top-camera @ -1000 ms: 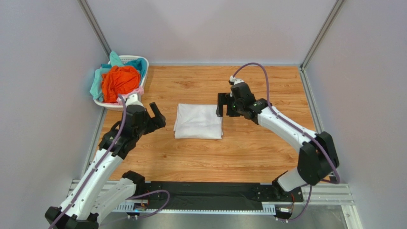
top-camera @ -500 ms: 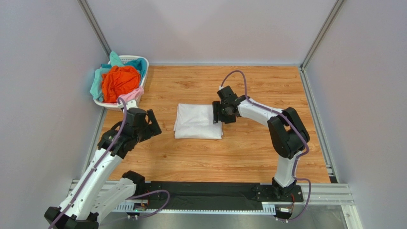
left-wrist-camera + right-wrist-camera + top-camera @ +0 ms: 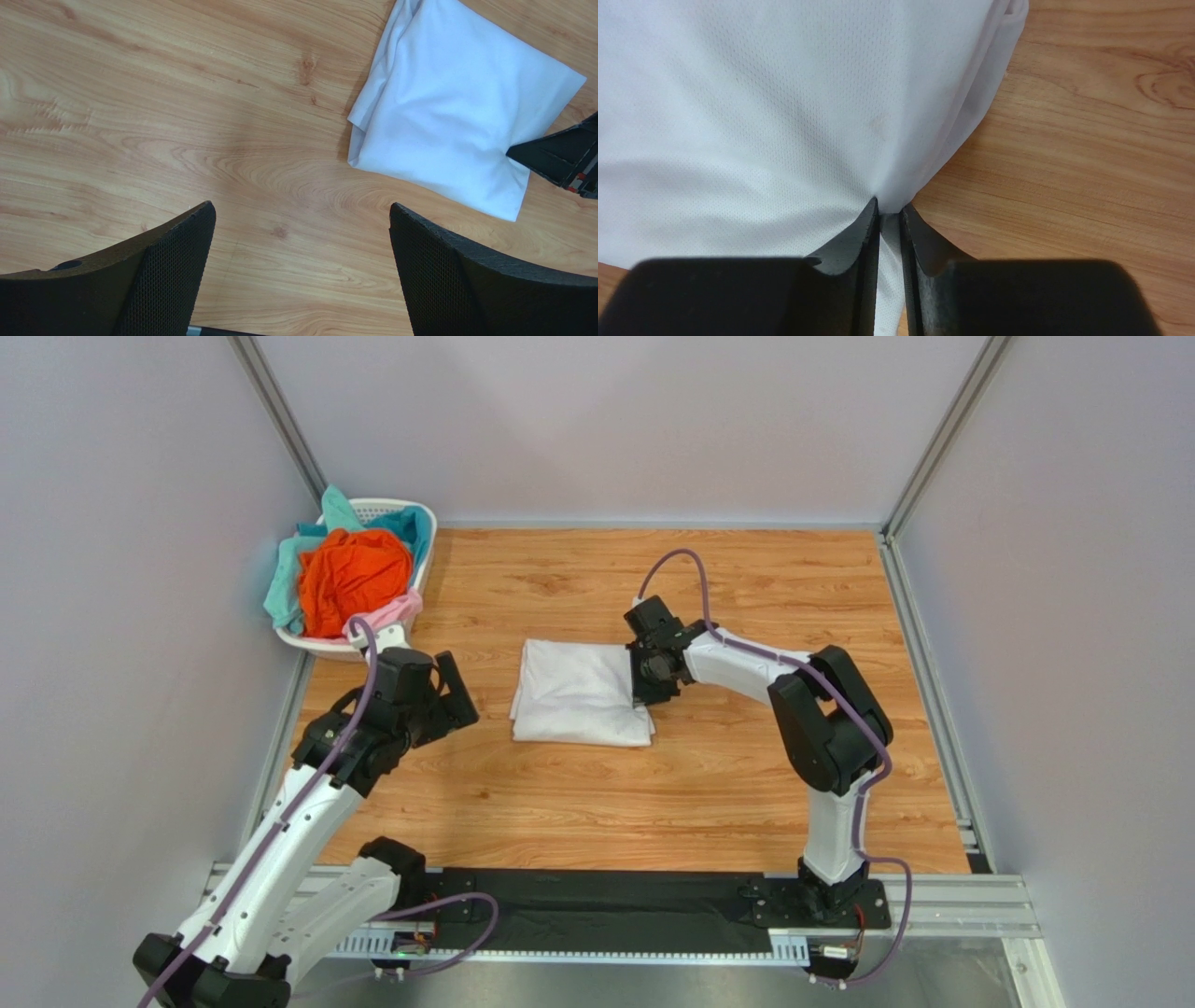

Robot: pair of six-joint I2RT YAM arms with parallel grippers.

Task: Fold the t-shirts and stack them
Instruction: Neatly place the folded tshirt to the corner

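A folded white t-shirt [image 3: 578, 692] lies in the middle of the wooden table. My right gripper [image 3: 644, 676] is shut on its right edge; the right wrist view shows the white t-shirt [image 3: 773, 119] pinched between the two black fingers [image 3: 854, 241]. In the left wrist view the white t-shirt [image 3: 449, 105] lies ahead to the right. My left gripper [image 3: 452, 689] hovers left of the shirt, open, with only bare wood between its fingers [image 3: 165, 266]. Orange [image 3: 351, 577], teal [image 3: 295, 567] and pale pink [image 3: 400, 605] t-shirts are heaped in the basket.
A white lattice basket [image 3: 418, 529] stands at the table's far left corner, against the left wall. Grey walls close in the table on three sides. A black rail [image 3: 617, 896] with both arm bases runs along the near edge.
My right gripper moved left onto the white t-shirt's right edge and closed on it. The left gripper shifted slightly back toward the left and stayed open.
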